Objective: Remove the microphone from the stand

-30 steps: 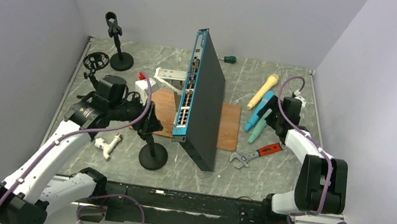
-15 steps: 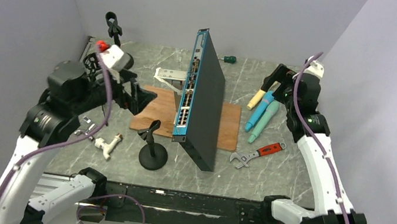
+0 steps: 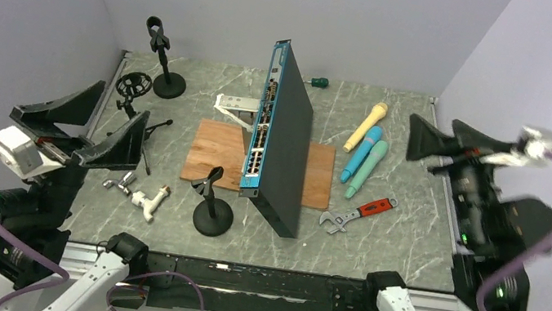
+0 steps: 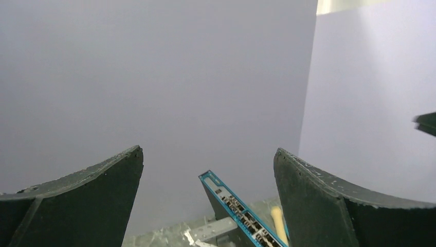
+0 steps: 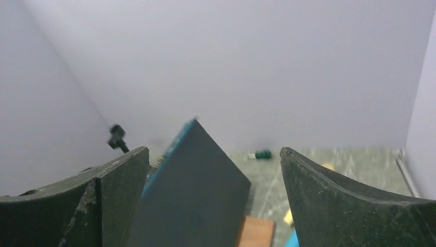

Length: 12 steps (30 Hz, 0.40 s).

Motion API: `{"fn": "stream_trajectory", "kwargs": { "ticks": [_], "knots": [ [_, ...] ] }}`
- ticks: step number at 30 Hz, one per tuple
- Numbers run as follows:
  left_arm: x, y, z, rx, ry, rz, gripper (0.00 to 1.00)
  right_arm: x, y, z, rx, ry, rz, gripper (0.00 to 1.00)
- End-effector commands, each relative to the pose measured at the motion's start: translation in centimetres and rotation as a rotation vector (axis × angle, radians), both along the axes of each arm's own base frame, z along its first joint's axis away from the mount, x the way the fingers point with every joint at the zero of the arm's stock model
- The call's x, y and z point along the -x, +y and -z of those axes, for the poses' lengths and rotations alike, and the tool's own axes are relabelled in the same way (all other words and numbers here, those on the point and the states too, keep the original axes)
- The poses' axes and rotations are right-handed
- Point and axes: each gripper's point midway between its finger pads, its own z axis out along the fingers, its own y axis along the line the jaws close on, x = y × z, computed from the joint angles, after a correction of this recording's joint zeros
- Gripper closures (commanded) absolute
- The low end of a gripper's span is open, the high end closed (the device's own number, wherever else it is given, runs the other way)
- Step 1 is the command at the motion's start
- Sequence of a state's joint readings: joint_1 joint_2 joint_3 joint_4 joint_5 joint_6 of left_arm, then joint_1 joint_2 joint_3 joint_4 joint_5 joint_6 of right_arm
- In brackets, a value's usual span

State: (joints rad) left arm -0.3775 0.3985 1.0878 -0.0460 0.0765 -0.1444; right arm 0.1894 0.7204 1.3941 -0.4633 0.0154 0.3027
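Observation:
Three microphones lie on the table at the right: yellow (image 3: pixel 365 126), blue (image 3: pixel 361 153) and teal (image 3: pixel 367 167). A black stand (image 3: pixel 212 204) with an empty clip stands at the front centre. A second empty stand (image 3: pixel 162 56) is at the back left. My left gripper (image 3: pixel 124 100) is open and empty, raised high over the left edge. My right gripper (image 3: pixel 435 130) is open and empty, raised high at the right. The left wrist view shows open fingers (image 4: pixel 92 195) and the yellow microphone (image 4: pixel 279 221) far below. The right wrist view shows open fingers (image 5: pixel 339 206) and the back stand (image 5: pixel 117 136).
A blue-faced network switch (image 3: pixel 282 148) stands on edge on a wooden board (image 3: pixel 215 151). A small tripod with a round mount (image 3: pixel 134 89), a white fitting (image 3: pixel 149 201), a metal bracket (image 3: pixel 235 104), a red-handled wrench (image 3: pixel 355 214) and a green screwdriver (image 3: pixel 318 82) lie around.
Both arms have lifted and pulled back from the table. The left left the front stand; the right left the microphones. Both grippers are empty.

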Motion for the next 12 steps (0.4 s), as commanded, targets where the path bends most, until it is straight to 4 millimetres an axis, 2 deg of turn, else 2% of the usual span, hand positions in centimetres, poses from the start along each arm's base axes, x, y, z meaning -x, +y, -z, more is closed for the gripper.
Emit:
{"fn": "stream_trajectory", "kwargs": {
  "ticks": [1, 4, 7, 12],
  "knots": [
    [0.7, 1.6, -1.7, 0.086, -0.073, -0.049, 0.01, 5.9, 0.4, -4.9, 0.037, -0.241, -0.075, 0.00],
    [1.0, 1.7, -1.9, 0.091, -0.087, -0.049, 0.00, 7.4, -1.5, -5.5, -0.009, -0.285, 0.013, 0.00],
    [0.9, 2.4, -2.1, 0.116, -0.078, -0.077, 0.01, 8.2, -3.4, -5.0, -0.062, -0.307, 0.099, 0.00],
    [0.9, 2.7, -1.6, 0.112, -0.080, -0.100, 0.01, 8.8, -3.9, -3.2, -0.104, -0.321, 0.116, 0.00]
  ]
}}
